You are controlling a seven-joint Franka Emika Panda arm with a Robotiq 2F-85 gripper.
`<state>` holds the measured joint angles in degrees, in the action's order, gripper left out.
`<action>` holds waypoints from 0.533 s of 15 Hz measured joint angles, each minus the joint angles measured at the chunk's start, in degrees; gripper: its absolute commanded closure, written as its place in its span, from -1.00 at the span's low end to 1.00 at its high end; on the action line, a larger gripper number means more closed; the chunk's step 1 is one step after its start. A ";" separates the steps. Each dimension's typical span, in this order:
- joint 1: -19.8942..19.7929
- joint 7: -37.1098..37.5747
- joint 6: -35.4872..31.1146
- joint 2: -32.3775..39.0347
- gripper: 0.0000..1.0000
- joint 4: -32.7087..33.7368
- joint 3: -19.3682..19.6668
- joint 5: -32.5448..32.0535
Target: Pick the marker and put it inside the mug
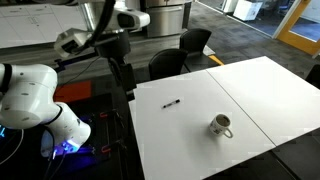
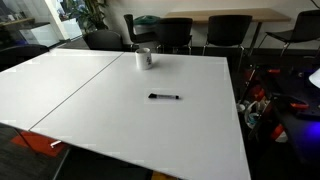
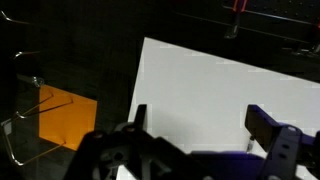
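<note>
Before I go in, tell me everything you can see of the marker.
The marker is a short, thin black stick, plastic by the look of it, lying flat on the white table near its middle. It shows in both exterior views and partly in the wrist view. It lies well apart from the mug, and only the tabletop touches it. It is too small to tell the cap end from the other.
</note>
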<state>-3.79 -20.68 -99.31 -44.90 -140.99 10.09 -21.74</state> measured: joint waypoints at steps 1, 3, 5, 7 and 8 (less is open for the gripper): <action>0.90 1.14 -1.12 0.00 -1.00 -0.69 -0.69 1.04; 2.64 3.96 -4.20 0.02 -1.00 -2.52 -2.31 3.03; 4.06 6.74 -7.85 0.13 -1.00 -4.68 -4.20 4.80; 5.21 9.34 -11.67 0.49 -1.00 -6.75 -6.07 6.51; 5.66 10.67 -13.63 0.84 -1.00 -7.74 -7.03 7.40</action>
<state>1.87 -10.02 -112.94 -44.06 -148.73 3.06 -14.33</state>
